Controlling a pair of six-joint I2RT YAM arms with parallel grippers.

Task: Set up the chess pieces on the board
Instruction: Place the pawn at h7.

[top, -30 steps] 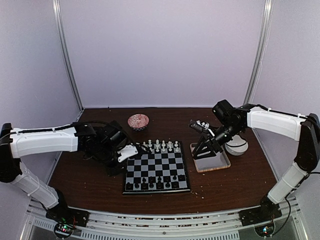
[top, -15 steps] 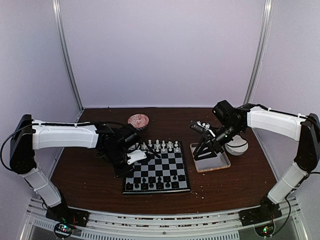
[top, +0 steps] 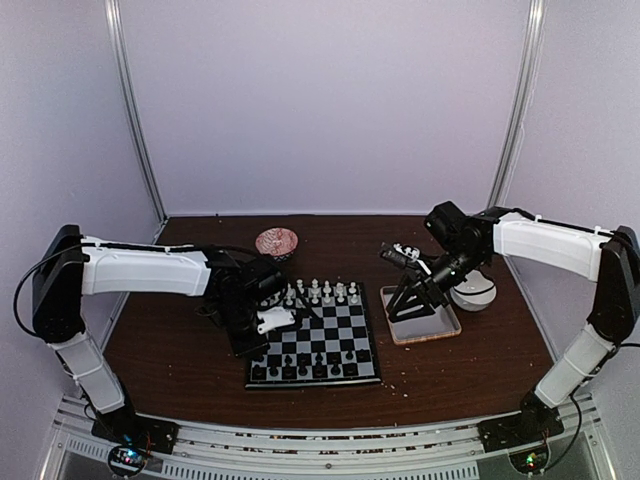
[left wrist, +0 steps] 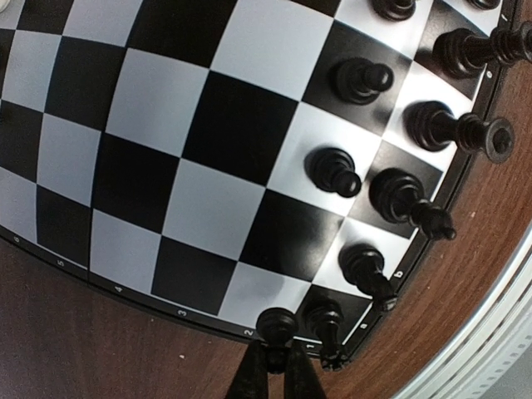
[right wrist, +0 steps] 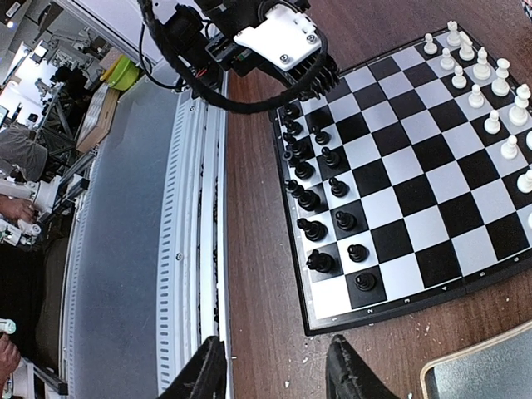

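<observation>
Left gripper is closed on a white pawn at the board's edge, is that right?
No. The pawn in the left gripper is black, not white; the left wrist view shows it. The rest holds: the jaws are closed on it at the edge of the board.

A robotics laboratory is showing itself here; two white-and-black robot arms are sitting bolted to a slotted aluminium rail, inside a booth of pale lilac wall panels and silver metal posts; beyond it, cluttered workbenches and part of a person in grey are appearing.
</observation>
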